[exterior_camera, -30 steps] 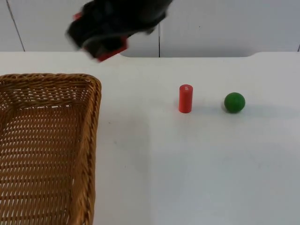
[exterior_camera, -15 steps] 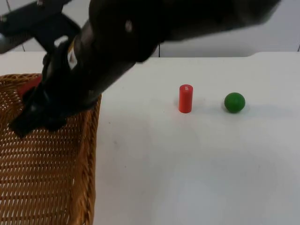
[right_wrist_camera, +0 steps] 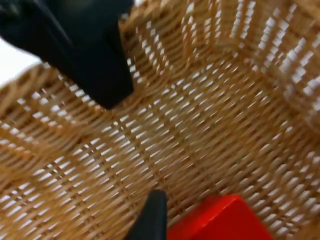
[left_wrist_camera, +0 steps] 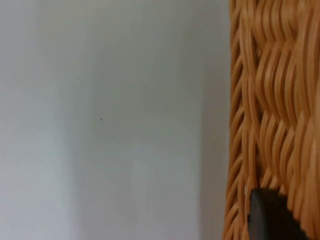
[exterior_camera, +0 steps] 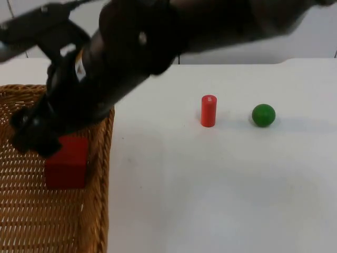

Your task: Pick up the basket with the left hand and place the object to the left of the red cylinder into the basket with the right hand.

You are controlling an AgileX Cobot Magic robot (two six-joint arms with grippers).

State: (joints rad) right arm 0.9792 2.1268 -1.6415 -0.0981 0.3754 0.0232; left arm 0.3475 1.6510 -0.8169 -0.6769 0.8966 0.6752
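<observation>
- Right gripper [exterior_camera: 32, 138]: reaches across from the upper right, tip over the basket [exterior_camera: 100, 158] interior, at about 9 o'clock in top view. Fingers spread apart, holding nothing; in right wrist view one black finger [right_wrist_camera: 80, 50] stands over the weave and the other [right_wrist_camera: 150, 217] sits just beside the block.
- Red block [exterior_camera: 66, 162]: lies on the basket floor, free of the fingers, just under and at 4 o'clock from the gripper tip. Right wrist view shows it [right_wrist_camera: 220, 220] on the wicker bottom.
- Left gripper: at the basket's wicker wall [left_wrist_camera: 270, 100] per left wrist view, black fingertip [left_wrist_camera: 267, 217] against the weave; can't tell whether it is closed on the rim.
- Red cylinder [exterior_camera: 208, 110]: upright on the white table [exterior_camera: 210, 200], well apart from the basket, at 3 o'clock from it.
- Green ball [exterior_camera: 263, 115]: near the cylinder, at its 3 o'clock, not touching.
</observation>
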